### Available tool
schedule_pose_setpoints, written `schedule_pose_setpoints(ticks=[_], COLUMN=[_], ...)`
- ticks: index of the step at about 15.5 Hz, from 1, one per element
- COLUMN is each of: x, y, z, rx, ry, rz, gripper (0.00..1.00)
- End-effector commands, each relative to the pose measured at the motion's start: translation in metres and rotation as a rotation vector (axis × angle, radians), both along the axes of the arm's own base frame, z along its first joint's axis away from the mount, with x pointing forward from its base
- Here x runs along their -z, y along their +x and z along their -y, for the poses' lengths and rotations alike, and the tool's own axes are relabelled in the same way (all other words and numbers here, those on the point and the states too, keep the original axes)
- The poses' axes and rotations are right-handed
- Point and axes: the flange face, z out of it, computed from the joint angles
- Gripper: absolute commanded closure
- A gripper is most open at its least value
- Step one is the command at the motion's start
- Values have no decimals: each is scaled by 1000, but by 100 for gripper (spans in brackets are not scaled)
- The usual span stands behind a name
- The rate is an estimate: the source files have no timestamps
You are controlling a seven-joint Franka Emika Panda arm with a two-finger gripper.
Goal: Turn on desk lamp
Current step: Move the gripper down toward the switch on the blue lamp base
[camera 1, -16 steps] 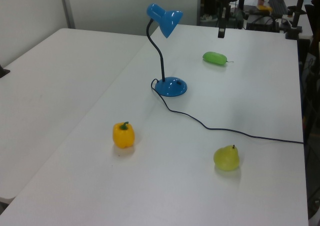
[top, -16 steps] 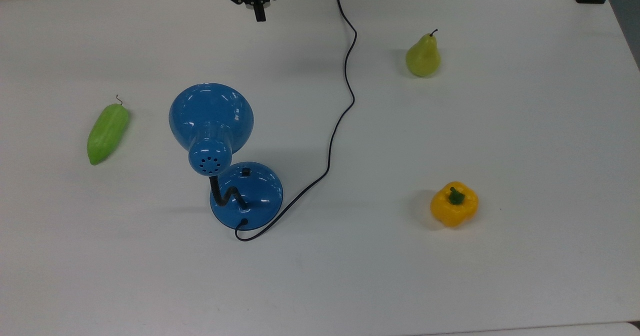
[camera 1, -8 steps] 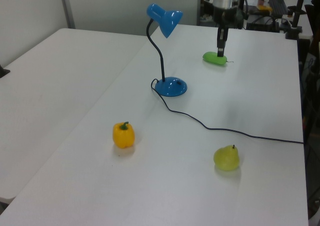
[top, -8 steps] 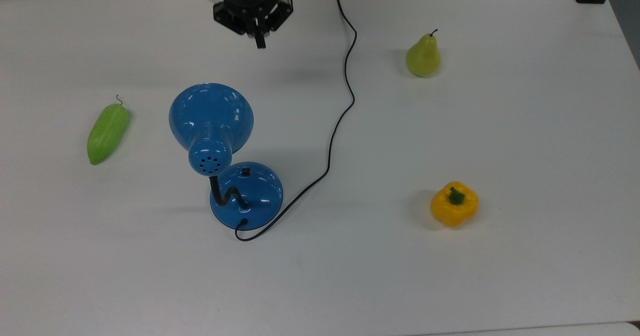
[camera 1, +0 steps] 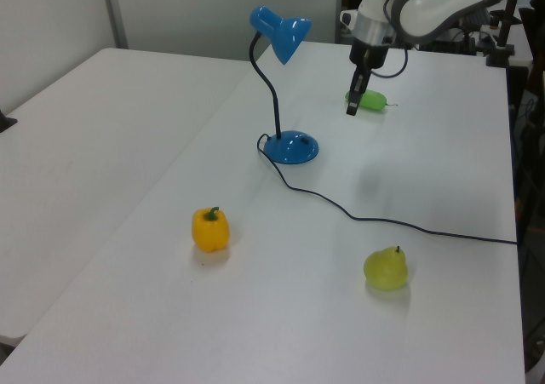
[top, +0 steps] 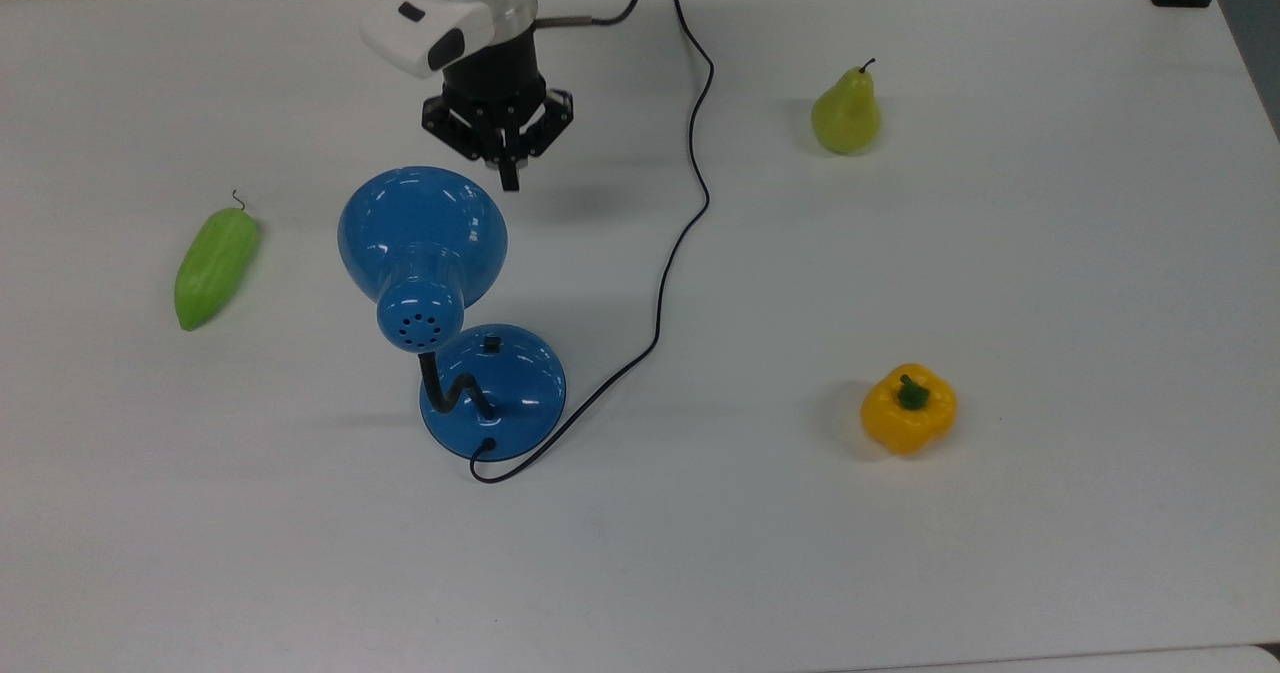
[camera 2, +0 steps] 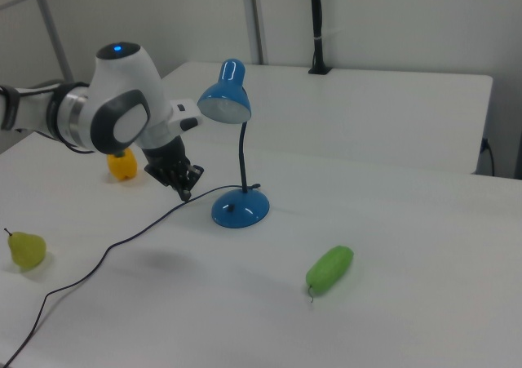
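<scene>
The blue desk lamp (top: 425, 253) stands left of centre on the white table, its bell shade (camera 1: 288, 35) held high on a black bendy neck. A small black switch (top: 491, 344) sits on its round base (top: 505, 388). The shade (camera 2: 225, 99) looks unlit. My gripper (top: 510, 181) hangs above the table, just beyond the shade's rim in the top view, pointing down, fingers together and holding nothing. In the left view the gripper (camera 1: 350, 109) is right of the lamp and well above the base (camera 1: 294, 148). The gripper (camera 2: 186, 193) is left of the base in the right view.
A black cord (top: 680, 223) snakes from the base to the table's far edge. A green cucumber-like vegetable (top: 215, 266) lies at the top view's left. A green pear (top: 846, 113) and a yellow bell pepper (top: 908, 409) stand at the top view's right.
The arm has come in from the table's far edge toward the lamp and lowered. The gripper tip now sits by the shade's rim. Lamp and fruit have not moved.
</scene>
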Motion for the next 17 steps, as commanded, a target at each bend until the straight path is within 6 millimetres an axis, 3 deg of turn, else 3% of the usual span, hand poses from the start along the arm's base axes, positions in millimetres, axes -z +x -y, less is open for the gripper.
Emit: schedule_pose_setpoints(ticks=[1,11,17], x=[17,62,82], y=[15,43,37], z=[2,4,14], rx=[43,58,78], ry=[2,2,2], rz=[99,287,391], gripper=[100,100,100])
